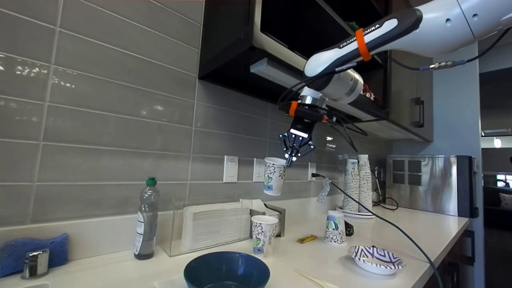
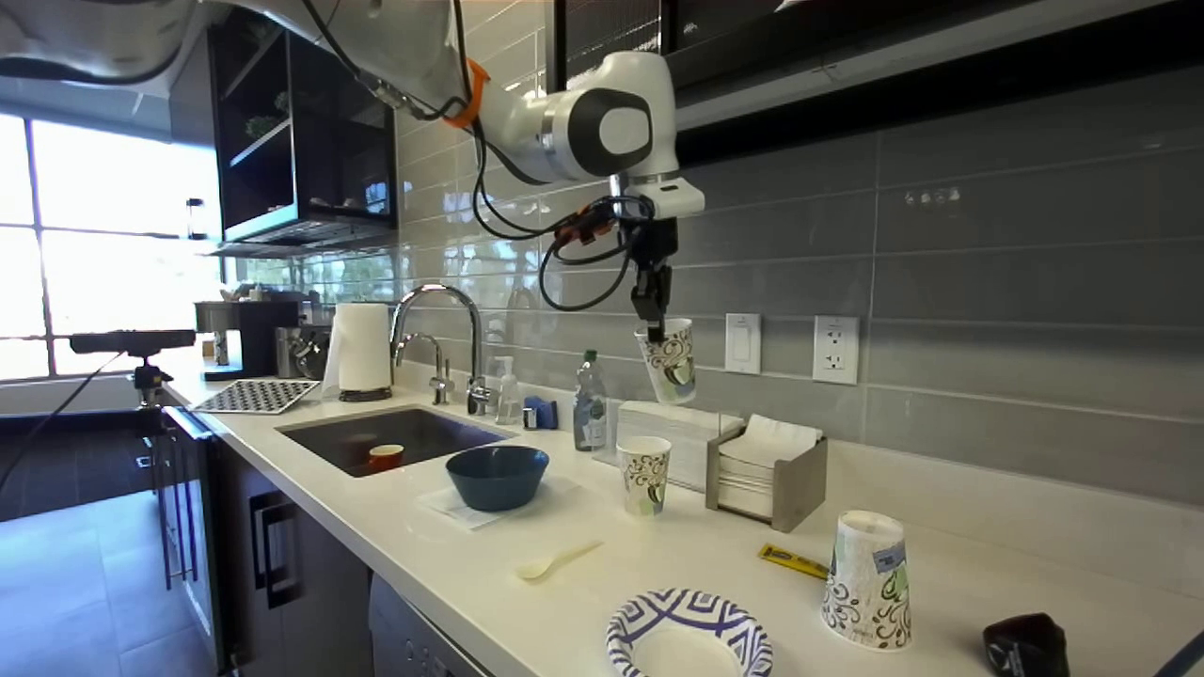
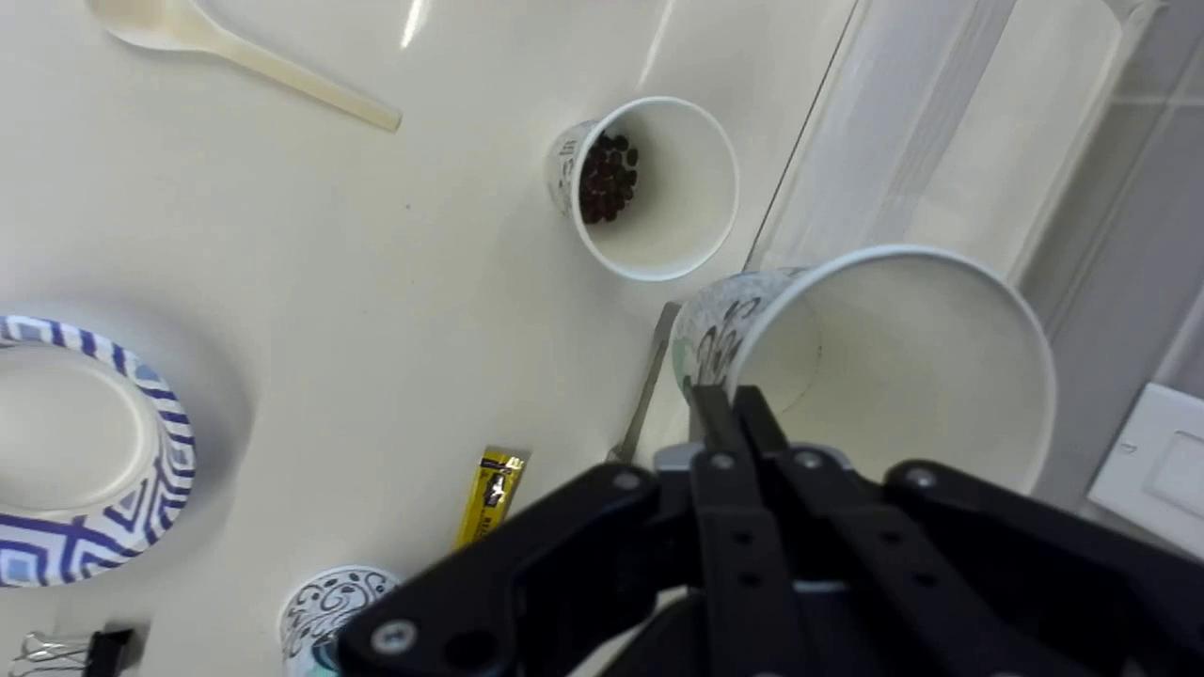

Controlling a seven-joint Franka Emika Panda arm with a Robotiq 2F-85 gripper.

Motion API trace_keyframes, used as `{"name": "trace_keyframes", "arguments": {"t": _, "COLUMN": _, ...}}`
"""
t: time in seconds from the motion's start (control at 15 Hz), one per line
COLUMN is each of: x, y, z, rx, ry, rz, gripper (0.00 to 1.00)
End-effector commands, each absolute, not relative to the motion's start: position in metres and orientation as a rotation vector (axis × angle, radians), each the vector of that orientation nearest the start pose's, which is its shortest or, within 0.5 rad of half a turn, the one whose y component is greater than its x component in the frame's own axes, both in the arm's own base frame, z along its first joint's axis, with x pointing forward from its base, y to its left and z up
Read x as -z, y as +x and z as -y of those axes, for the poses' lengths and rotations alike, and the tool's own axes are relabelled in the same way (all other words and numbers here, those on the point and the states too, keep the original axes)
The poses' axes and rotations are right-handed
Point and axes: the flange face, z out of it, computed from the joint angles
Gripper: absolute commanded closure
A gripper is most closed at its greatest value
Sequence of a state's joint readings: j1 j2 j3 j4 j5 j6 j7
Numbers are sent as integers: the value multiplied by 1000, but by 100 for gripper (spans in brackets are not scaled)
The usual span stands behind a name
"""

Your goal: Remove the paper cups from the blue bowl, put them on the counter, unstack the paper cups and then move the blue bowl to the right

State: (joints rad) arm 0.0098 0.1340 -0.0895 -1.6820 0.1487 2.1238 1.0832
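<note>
My gripper [image 1: 289,162] is shut on the rim wall of a patterned paper cup [image 1: 274,178], one finger inside and one outside. It holds this cup in the air, slightly tilted, near the tiled wall. The wrist view shows the gripper [image 3: 732,395] and the inside of the held cup [image 3: 922,367], with nothing visible in it. Another paper cup [image 2: 645,481] stands upright on the counter below; the wrist view shows this cup [image 3: 691,188] with dark beans inside. The blue bowl [image 2: 497,481] sits on a napkin beside that cup; the blue bowl [image 1: 227,262] is out of the wrist view.
A napkin holder [image 2: 800,487] and soap bottle [image 1: 146,220] stand along the wall. An upside-down cup [image 2: 867,583], yellow packet [image 2: 793,561], patterned paper bowl [image 1: 376,260] and spoon [image 2: 557,561] lie on the counter. The sink [image 2: 414,434] is beyond the bowl. Cabinets [image 1: 228,44] hang overhead.
</note>
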Motion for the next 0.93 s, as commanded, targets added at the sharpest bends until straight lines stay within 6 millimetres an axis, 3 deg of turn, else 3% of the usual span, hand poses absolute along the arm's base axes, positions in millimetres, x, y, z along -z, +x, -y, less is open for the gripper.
{"name": "trace_keyframes", "arguments": {"t": 0.0, "x": -535, "y": 607, "z": 67, "rx": 224, "ry": -2278, "rz": -1781, "gripper": 99}}
{"name": "trace_keyframes", "arguments": {"t": 0.33, "x": -489, "y": 589, "z": 105, "rx": 59, "ry": -2240, "rz": -1896, "gripper": 99}}
{"name": "trace_keyframes", "arguments": {"t": 0.87, "x": -427, "y": 573, "z": 120, "rx": -108, "ry": -2179, "rz": -1916, "gripper": 99}}
